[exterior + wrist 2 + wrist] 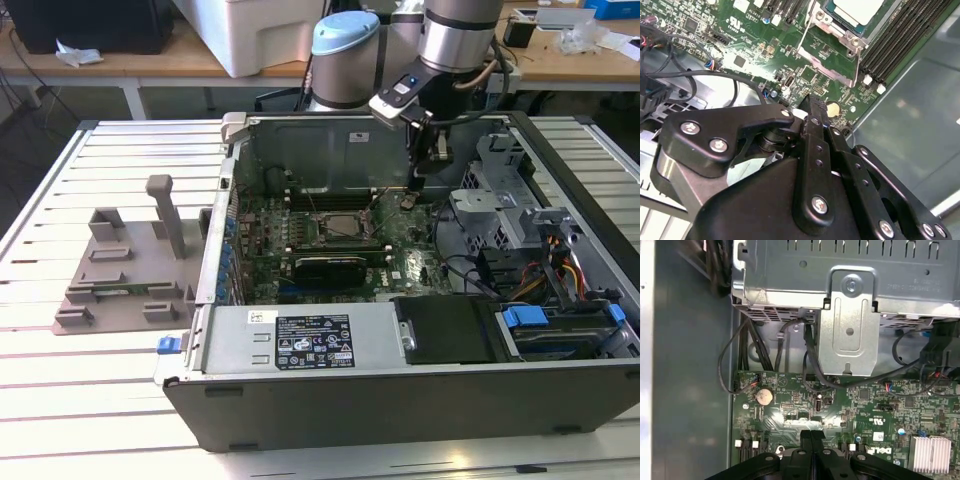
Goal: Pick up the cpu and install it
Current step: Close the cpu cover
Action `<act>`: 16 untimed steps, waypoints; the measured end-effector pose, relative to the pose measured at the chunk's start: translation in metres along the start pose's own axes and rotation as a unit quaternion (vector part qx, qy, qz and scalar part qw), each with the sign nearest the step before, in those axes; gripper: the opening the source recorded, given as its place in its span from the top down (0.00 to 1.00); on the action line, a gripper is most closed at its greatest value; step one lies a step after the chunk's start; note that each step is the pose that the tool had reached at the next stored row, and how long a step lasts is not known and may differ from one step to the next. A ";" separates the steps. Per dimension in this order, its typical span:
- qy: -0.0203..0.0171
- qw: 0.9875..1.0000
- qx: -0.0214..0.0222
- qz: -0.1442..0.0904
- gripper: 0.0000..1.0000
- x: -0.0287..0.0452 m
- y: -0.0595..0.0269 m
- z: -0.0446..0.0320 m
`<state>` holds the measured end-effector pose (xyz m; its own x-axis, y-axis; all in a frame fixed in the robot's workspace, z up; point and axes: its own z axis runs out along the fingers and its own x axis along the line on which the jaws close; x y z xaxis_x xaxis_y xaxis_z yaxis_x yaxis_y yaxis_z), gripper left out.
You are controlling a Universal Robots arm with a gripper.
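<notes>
The cpu, silver-topped with a thin green edge, lies in the motherboard socket inside its metal frame. In the exterior view the cpu is at the middle of the green board in the open computer case. My gripper hangs above the board toward the exterior view's right of the socket, near a coin battery. Its black fingers are pressed together with nothing between them. In the second wrist view the gripper points at the board beside the memory slots.
A long black graphics card lies just in front of the socket. A metal drive cage with cables stands on the exterior view's right, and the power supply is at the front. A grey fixture rests on the slatted table.
</notes>
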<state>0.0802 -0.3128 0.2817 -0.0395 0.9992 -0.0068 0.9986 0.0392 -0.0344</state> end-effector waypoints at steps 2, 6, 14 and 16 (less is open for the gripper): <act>0.000 1.000 0.000 0.000 0.89 0.0001 0.0001 0.0040; 0.000 1.000 0.000 0.000 0.89 0.0004 0.0004 0.0088; 0.000 1.000 0.000 0.000 0.89 0.0004 0.0005 0.0154; 0.000 1.000 0.000 0.000 0.89 0.0005 0.0005 0.0187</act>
<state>0.0801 -0.3125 0.2629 -0.0396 0.9992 -0.0069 0.9986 0.0393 -0.0346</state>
